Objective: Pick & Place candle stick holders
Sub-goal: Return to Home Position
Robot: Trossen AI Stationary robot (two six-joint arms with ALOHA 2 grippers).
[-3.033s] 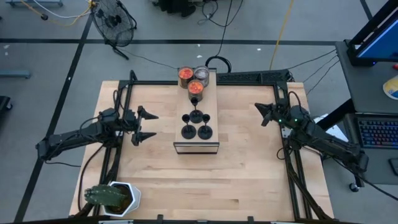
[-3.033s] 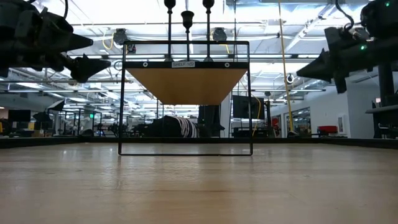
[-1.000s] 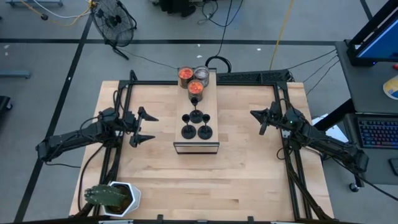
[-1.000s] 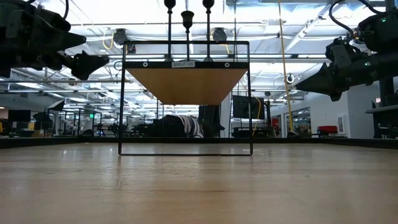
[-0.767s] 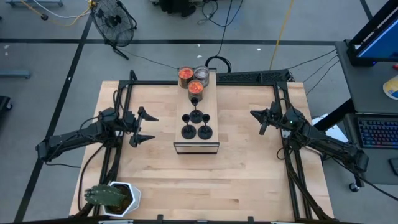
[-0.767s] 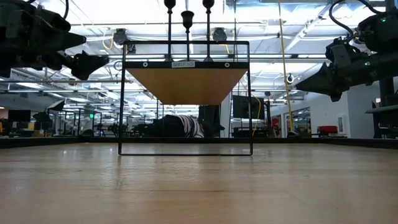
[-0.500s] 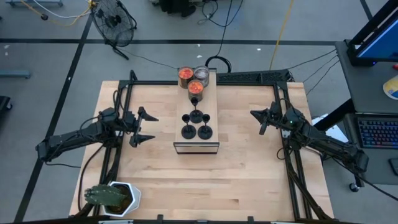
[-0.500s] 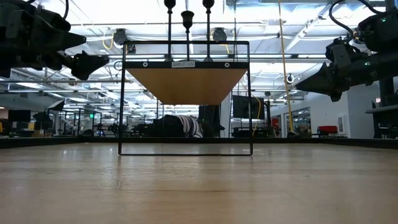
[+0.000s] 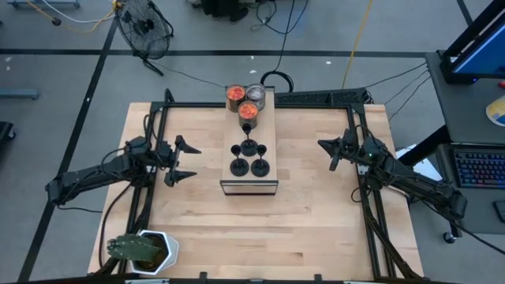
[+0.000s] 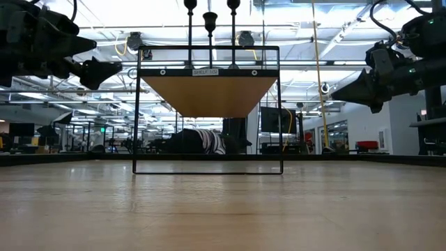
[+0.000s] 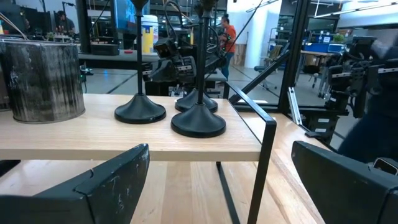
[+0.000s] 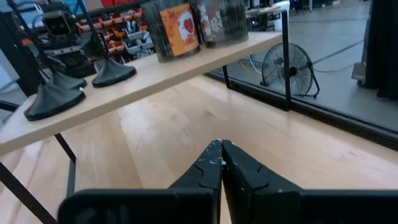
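Note:
Several black candle stick holders (image 9: 248,158) stand on their round bases on a small raised wooden shelf (image 9: 268,130) at the table's middle. The left wrist view shows them close by (image 11: 198,121), and they also appear in the right wrist view (image 12: 53,99). My left gripper (image 9: 188,160) hovers open and level to the left of the shelf, pointing at it, its fingers (image 11: 112,180) wide apart and clear of everything. My right gripper (image 9: 322,145) hovers shut (image 12: 221,149) to the right of the shelf, well away from it.
Two glass jars with orange contents (image 9: 242,101) and a silvery jar (image 11: 43,78) stand at the shelf's far end. The shelf's black metal frame (image 10: 207,110) rises from the table. A potted plant (image 9: 140,251) sits at the near left corner. Bare wood lies in front of the shelf.

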